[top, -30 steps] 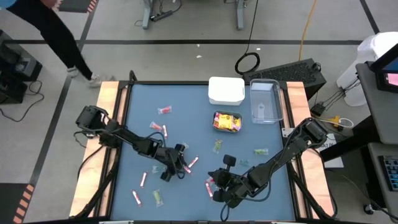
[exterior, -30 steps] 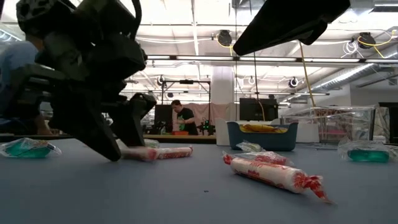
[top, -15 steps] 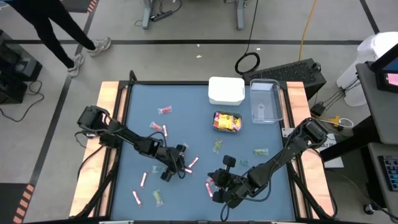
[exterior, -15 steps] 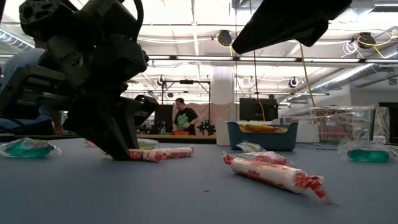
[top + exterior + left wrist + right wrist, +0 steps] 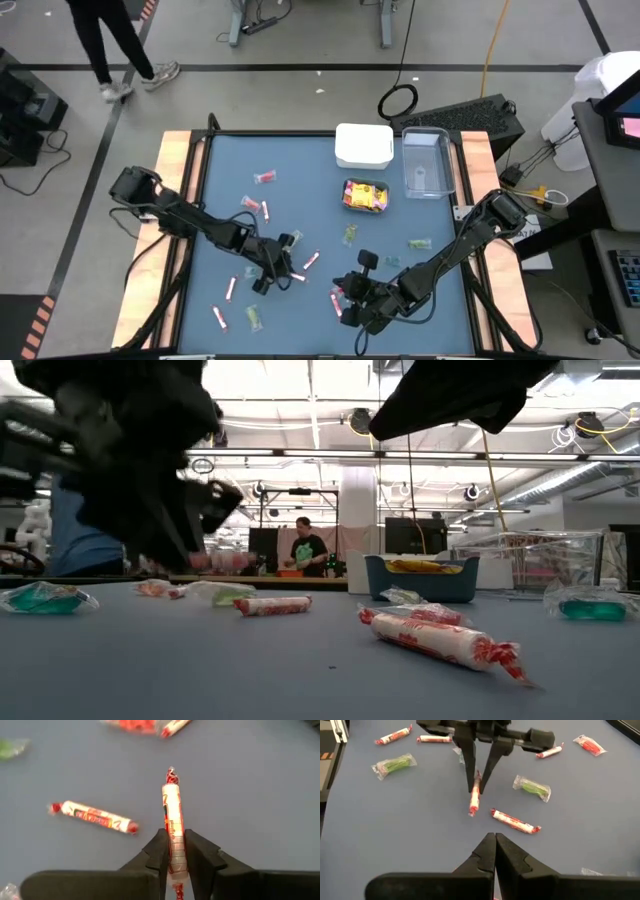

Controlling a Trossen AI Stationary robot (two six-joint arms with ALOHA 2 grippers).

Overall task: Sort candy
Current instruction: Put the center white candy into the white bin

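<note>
A: The left end effector (image 5: pixel 173 851) has risen off the bench (image 5: pixel 300 195), clamped on a pink-white candy stick (image 5: pixel 173 827).

B: The right end effector (image 5: pixel 495 844) waits near the front edge, fingers together.

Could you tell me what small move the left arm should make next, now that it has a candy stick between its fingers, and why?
Probably hold it out toward the right gripper, to hand it over. The left gripper is shut on a pink-white candy stick, which hangs clear of the blue table in the right wrist view. The teal container holds yellow, pink and red packets, so the white container or clear container seems likelier for the stick later.
</note>
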